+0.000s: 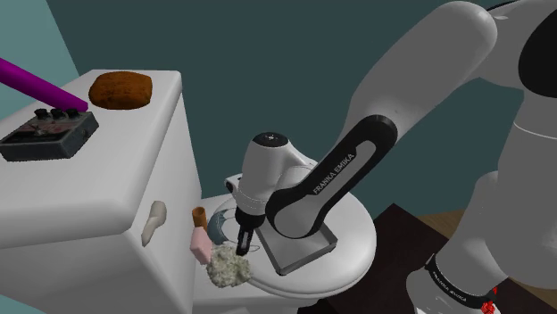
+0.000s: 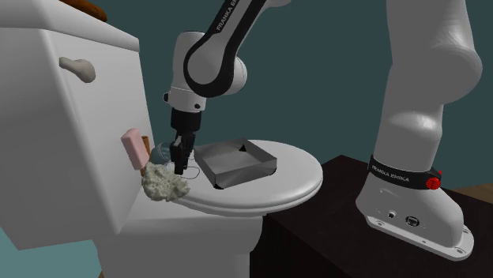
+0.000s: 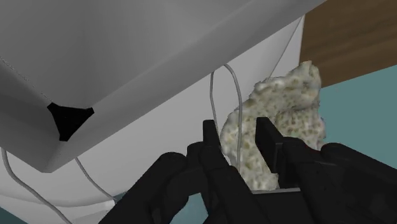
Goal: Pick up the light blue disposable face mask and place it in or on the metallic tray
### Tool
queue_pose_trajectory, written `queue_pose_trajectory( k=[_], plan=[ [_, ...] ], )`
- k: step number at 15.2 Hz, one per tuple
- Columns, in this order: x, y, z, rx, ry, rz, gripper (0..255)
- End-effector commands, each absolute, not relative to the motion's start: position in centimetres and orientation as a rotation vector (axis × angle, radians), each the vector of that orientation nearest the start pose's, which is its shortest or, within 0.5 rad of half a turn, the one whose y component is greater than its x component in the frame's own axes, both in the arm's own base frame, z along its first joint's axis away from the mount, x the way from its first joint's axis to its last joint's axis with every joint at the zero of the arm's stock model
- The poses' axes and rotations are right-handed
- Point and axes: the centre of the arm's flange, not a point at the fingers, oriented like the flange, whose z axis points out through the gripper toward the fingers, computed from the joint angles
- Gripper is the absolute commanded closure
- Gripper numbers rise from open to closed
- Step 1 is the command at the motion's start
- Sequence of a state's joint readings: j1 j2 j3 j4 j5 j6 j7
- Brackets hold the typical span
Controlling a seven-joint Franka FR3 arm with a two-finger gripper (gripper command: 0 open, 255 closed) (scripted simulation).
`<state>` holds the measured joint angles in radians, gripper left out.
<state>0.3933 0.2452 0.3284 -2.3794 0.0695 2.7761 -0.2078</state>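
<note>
The light blue face mask (image 1: pixel 223 225) (image 2: pixel 160 150) lies at the back of the closed toilet lid (image 1: pixel 357 241), close to the tank. My black gripper (image 1: pixel 243 235) (image 2: pixel 182 158) (image 3: pixel 236 126) points down right at the mask, beside the grey metallic tray (image 1: pixel 303 255) (image 2: pixel 246 168) that sits on the lid. The fingers (image 3: pixel 211 143) stand a narrow gap apart, and one thin white ear loop (image 3: pixel 212 89) runs up between them. I see nothing clasped between them.
A rough beige lump (image 1: pixel 228 266) (image 2: pixel 164 184) (image 3: pixel 286 108) sits at the lid's edge under the gripper. A pink block (image 1: pixel 201 239) (image 2: pixel 134 148) leans on the tank. On the tank top lie a brown loaf (image 1: pixel 120 89), a dark pedal box (image 1: pixel 49 134) and a purple rod (image 1: pixel 36 82).
</note>
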Motion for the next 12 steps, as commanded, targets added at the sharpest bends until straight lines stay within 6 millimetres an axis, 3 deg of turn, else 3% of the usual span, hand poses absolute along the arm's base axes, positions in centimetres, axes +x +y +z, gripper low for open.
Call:
queue_pose_trajectory(
  k=[1, 8, 12],
  plan=[
    [39.3, 34.5, 24.1, -2.724, -1.234, -0.194, 255],
    [39.3, 34.5, 24.0, -2.724, -1.234, -0.194, 255],
    [39.3, 34.5, 26.2, -2.724, -1.234, -0.194, 255]
  ],
)
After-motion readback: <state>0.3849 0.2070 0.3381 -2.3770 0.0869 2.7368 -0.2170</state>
